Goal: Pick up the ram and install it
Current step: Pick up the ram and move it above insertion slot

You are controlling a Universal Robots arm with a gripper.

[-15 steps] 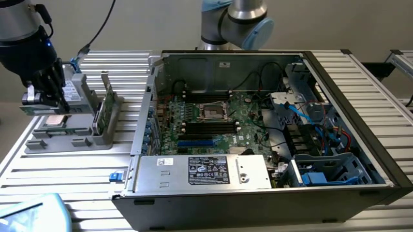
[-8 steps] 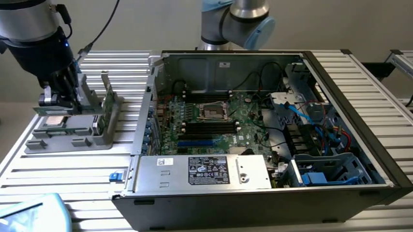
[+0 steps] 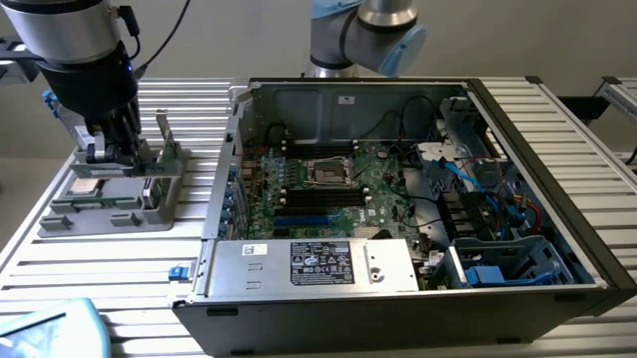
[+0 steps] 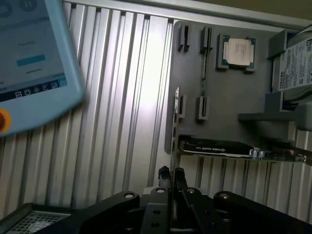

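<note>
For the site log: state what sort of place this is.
Probably a robotics lab bench for PC assembly: an open computer case with its motherboard exposed lies on a ribbed metal table, a grey fixture holds a CPU chip, and a robot arm hangs over that fixture.

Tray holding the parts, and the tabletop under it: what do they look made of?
Tray: probably moulded or printed plastic, matte flat grey with no glare. Tabletop: likely bare aluminium, ribbed lengthwise with bright streaks of reflected light.

wall [image 3: 224, 37]: plain beige | table [image 3: 119, 265]: ribbed aluminium slats | light: soft, even
</note>
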